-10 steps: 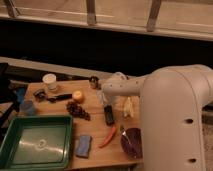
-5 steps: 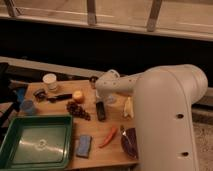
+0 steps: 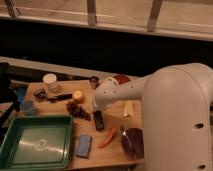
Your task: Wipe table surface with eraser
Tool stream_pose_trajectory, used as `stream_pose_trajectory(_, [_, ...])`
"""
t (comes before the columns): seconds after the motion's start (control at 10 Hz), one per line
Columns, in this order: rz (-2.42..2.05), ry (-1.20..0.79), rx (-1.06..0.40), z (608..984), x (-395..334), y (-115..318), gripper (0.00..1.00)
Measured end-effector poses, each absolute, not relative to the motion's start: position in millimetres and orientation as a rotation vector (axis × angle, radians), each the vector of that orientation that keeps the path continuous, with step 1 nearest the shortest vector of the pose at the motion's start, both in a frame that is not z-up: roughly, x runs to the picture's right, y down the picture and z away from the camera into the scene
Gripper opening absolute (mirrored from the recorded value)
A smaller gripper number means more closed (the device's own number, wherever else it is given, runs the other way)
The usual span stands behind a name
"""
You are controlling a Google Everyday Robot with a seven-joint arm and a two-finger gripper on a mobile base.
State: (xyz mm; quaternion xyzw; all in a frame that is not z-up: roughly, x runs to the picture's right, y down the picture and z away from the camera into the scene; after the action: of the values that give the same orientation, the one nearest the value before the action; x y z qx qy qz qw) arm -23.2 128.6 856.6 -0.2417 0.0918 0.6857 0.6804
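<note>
The eraser (image 3: 99,121) is a small dark block on the light wooden table surface (image 3: 114,120), near its middle. My gripper (image 3: 98,114) hangs at the end of the white arm, which reaches in from the right. It comes down right onto the eraser's far end and is shut on it. The arm's white wrist hides most of the fingers.
A green tray (image 3: 35,145) fills the front left. A blue sponge (image 3: 84,146), a red chili (image 3: 107,139) and a dark red bowl (image 3: 132,142) lie in front of the eraser. Dark grapes (image 3: 78,110), an orange ball (image 3: 78,95), a white cup (image 3: 50,81) and a yellow piece (image 3: 128,109) are nearby.
The arm's end has swung left and then towards the front edge. The eraser has moved with it across the table. The other items have stayed put.
</note>
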Motion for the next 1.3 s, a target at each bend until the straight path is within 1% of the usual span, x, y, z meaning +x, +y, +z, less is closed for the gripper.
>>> stream_pose_trajectory(0.3, [1.576,0.243,-0.498,864.8,-2.0,120.7,0.0])
stream_pose_trajectory(0.4, [1.588,0.248,-0.481,872.3,7.7,112.7,0.0])
stream_pose_trajectory(0.6, [1.61,0.24,-0.446,894.8,21.1,82.3,0.0])
stream_pose_trajectory(0.8, [1.618,0.224,-0.441,905.0,26.0,67.0,0.0])
stream_pose_trajectory(1.0, [1.617,0.17,-0.472,904.1,16.9,58.2,0.0])
stream_pose_trajectory(1.3, [1.636,0.06,-0.586,882.7,-4.5,76.3,0.0])
